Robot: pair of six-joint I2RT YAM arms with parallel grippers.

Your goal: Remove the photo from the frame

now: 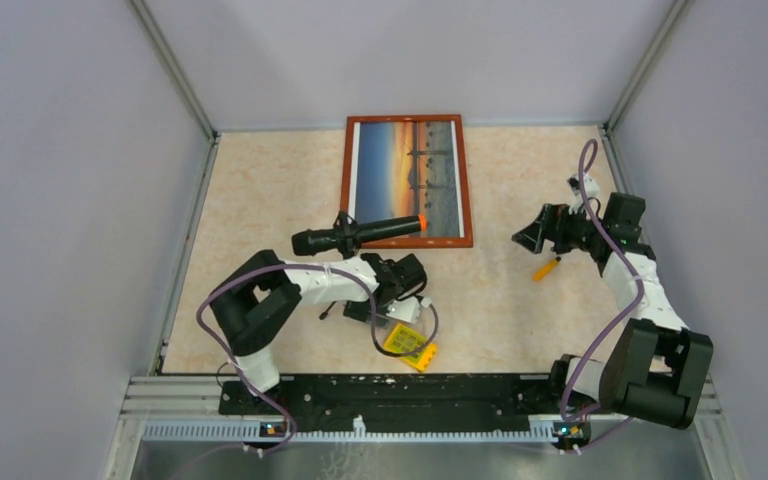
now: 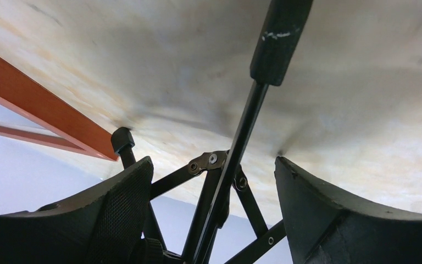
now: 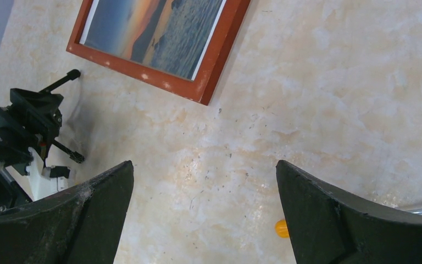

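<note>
The frame (image 3: 215, 55) lies flat, long axis near-to-far; its near-left corner sits close to my wide left jaws, my even wider right jaws standing rightward.

A robot lab cell: grey partition walls (image 1: 60, 150), aluminium rails (image 1: 177, 70) (marbled tabletop (image 1: 260, 180)).

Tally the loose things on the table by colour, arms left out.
Reddish-brown: 1, the frame
Orange and blue: 1, the photo
Black: 1, the telescope on a tripod
Yellow: 1, the block
Orange: 1, the small stick
Total: 5
</note>
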